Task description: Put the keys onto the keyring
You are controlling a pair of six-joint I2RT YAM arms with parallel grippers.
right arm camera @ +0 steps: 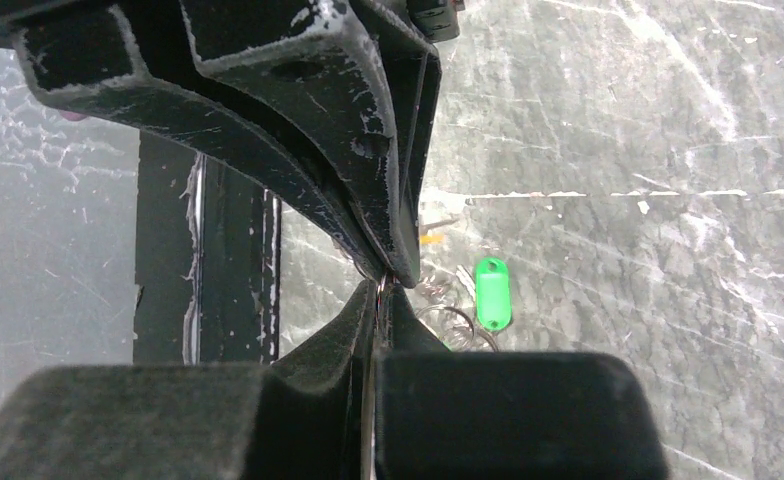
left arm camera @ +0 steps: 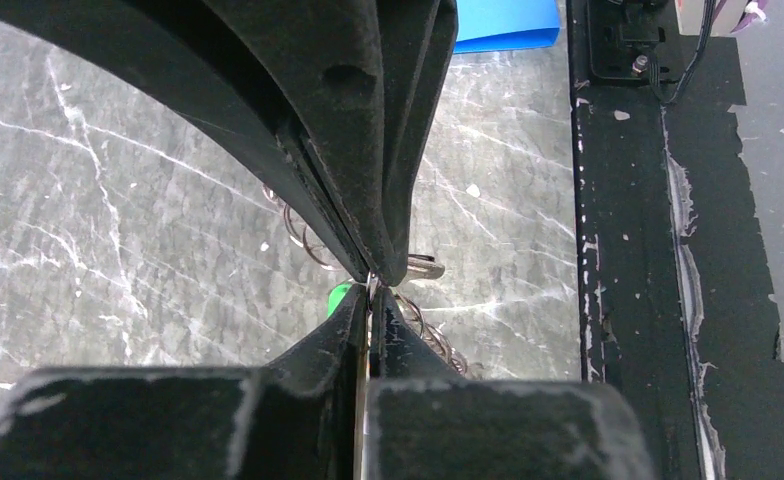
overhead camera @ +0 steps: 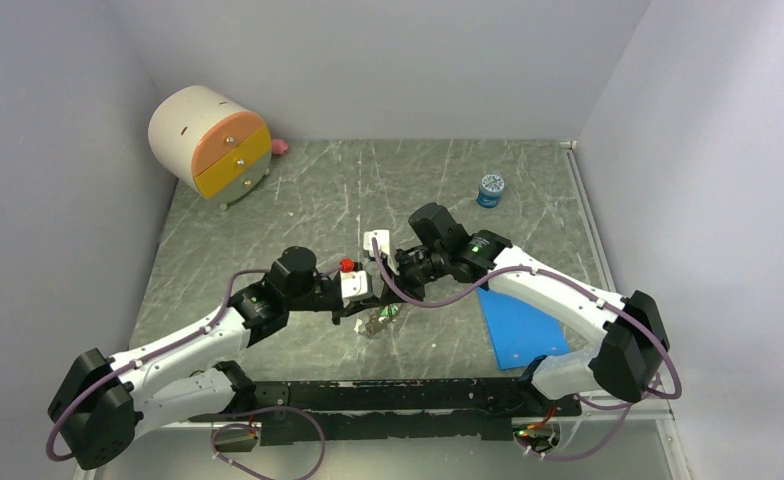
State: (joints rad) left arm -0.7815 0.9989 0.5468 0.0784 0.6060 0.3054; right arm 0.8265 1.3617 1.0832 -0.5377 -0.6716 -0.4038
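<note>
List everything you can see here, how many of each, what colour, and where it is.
drawer chest: one, cream with orange and yellow drawers, table's far left
small object: one, pink, behind the chest
jar: one, blue, far right
sheet: one, blue, flat beside the right arm
keyring: one, silvery, table centre
keys: count unclear, one green head plain, centre, under the grippers
table: one, grey marbled
rail: one, black, near edge
left gripper: one, black, shut on thin metal, apparently the keyring
right gripper: one, black, shut likewise
</note>
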